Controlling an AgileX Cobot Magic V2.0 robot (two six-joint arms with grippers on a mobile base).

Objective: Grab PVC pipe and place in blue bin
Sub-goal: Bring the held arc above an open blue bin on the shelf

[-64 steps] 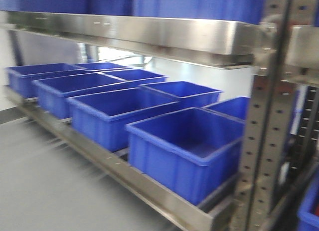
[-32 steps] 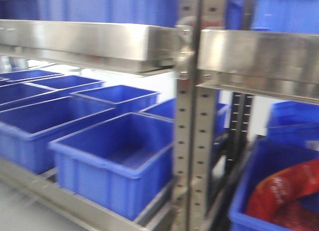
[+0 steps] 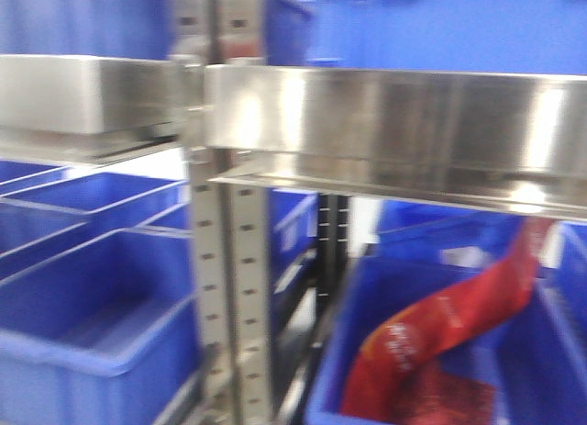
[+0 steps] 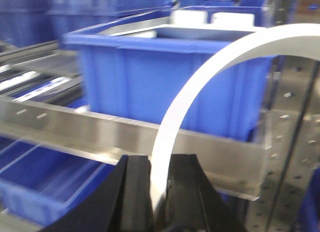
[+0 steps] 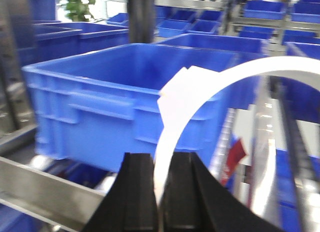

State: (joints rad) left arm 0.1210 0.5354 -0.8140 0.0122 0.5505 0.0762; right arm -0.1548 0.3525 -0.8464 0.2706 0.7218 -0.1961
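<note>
The left pincer [image 4: 159,167] is closed and holds no PVC pipe; the flat white arc that rises from the jaws and sweeps off to the right is part of the gripper. The right pincer [image 5: 159,164] is closed and empty, and also has a white arc [image 5: 240,74]. I cannot tell whether this is the same piece or a second one.

The main risk is the long arc. It reaches well beyond the jaws and is fixed to the gripper. If it brushes a rim or a steel edge, it could catch. The blur in all three views suggests the rig is moving, which makes such a snag more likely.

In the left wrist view a blue bin [image 4: 150,76] sits just behind the arc on a steel shelf rail [image 4: 100,134]. A perforated post [image 4: 292,142] stands at the right. In the right wrist view an open bin [image 5: 100,106] lies straight ahead, and its near wall must be cleared before any release.

The front view shows neither arm. It shows a steel shelf [image 3: 394,122] overhanging the bins, an upright [image 3: 229,260] between bays, and a red bag [image 3: 449,329] in the right-hand bin. That overhang leaves little room for a tall arc, and dropping the piece onto the bag is probably not wanted.
</note>
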